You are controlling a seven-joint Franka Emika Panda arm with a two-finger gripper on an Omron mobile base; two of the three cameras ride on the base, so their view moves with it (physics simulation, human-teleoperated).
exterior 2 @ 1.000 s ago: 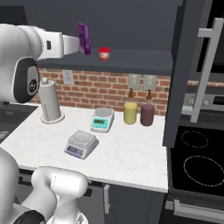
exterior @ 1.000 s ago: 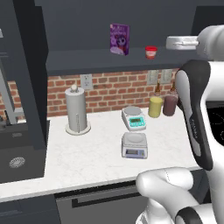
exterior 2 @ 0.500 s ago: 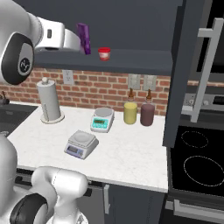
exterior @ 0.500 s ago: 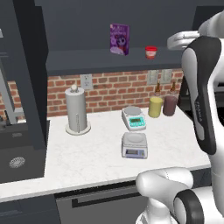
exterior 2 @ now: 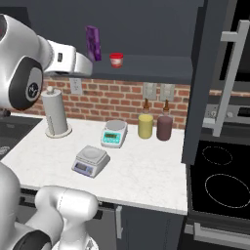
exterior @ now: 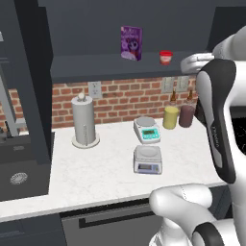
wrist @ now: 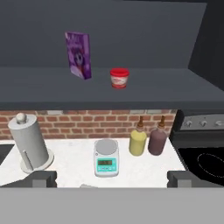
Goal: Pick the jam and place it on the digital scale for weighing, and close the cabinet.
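CHANGE: your arm has dipped slightly at shelf height | GRIPPER: wide open, empty | MEANS: jam dead ahead, untouched; digital scale waiting; cabinet still open

Matt charcoal cabinet, brick backsplash

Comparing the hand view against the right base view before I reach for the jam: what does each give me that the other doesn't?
Hand view alone: the two finger tips wide apart at the bottom, the gripper open and empty, facing the cabinet shelf head-on.

Right base view alone: the grey digital scale on the counter nearer the edge, the stove burners, and the open cabinet door with its silver handle.

Both: the jam beside the purple box on the shelf, the white scale, paper towel holder, yellow and dark canisters.
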